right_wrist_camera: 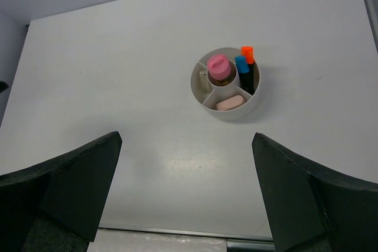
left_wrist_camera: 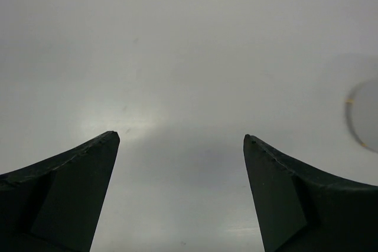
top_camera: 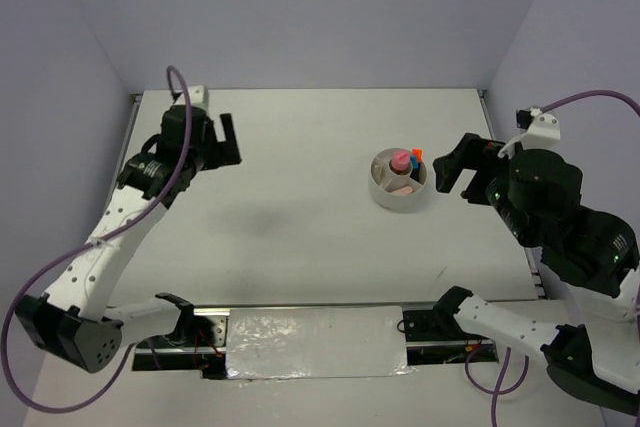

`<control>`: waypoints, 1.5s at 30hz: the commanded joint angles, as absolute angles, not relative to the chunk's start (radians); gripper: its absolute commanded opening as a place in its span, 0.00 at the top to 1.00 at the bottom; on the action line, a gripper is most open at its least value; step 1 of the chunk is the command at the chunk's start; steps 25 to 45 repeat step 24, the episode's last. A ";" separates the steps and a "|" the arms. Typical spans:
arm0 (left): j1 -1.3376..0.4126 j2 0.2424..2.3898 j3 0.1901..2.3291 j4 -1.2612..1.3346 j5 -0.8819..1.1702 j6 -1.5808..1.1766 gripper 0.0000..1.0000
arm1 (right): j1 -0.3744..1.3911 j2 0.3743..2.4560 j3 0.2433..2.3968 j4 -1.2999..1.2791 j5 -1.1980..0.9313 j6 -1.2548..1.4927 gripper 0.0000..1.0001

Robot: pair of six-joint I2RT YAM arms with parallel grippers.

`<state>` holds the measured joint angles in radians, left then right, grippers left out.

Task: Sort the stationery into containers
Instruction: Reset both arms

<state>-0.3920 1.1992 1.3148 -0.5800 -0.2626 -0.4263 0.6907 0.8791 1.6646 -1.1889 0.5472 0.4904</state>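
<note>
The round white tub [top_camera: 398, 204] stands right of the table's middle and also shows in the right wrist view [right_wrist_camera: 235, 114]. Its compartments hold a pink cylinder [right_wrist_camera: 218, 66], two black markers with a blue tip [right_wrist_camera: 241, 63] and an orange tip [right_wrist_camera: 247, 54], a pink eraser [right_wrist_camera: 229, 103] and a pale piece [right_wrist_camera: 204, 81]. My right gripper [right_wrist_camera: 186, 140] is open and empty, raised just right of the tub [top_camera: 455, 172]. My left gripper [top_camera: 228, 140] is open and empty at the far left, over bare table [left_wrist_camera: 180, 136]. A faint blurred ring outline [left_wrist_camera: 361, 116] lies at the left wrist view's right edge.
A shiny foil-covered plate [top_camera: 315, 342] lies at the near edge between the arm bases. Metal rails run along the table's left [top_camera: 132, 137] and right [top_camera: 535, 277] sides. Lilac walls enclose the back and sides.
</note>
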 commanded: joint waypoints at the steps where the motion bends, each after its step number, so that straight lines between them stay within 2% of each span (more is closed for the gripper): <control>1: -0.313 1.083 1.256 -0.725 -0.449 -0.514 0.01 | 0.686 0.858 1.674 -1.212 0.587 0.503 0.00; 11: -0.287 0.911 1.223 -0.919 -0.650 -0.607 0.01 | 0.684 0.723 1.560 -1.178 0.586 0.537 0.00; 24: -0.287 0.914 1.244 -0.939 -0.751 -0.601 0.01 | 0.686 0.701 1.540 -1.206 0.606 0.597 0.00; 45: -0.287 0.914 1.244 -0.939 -0.751 -0.601 0.01 | 0.686 0.701 1.540 -1.206 0.606 0.597 0.00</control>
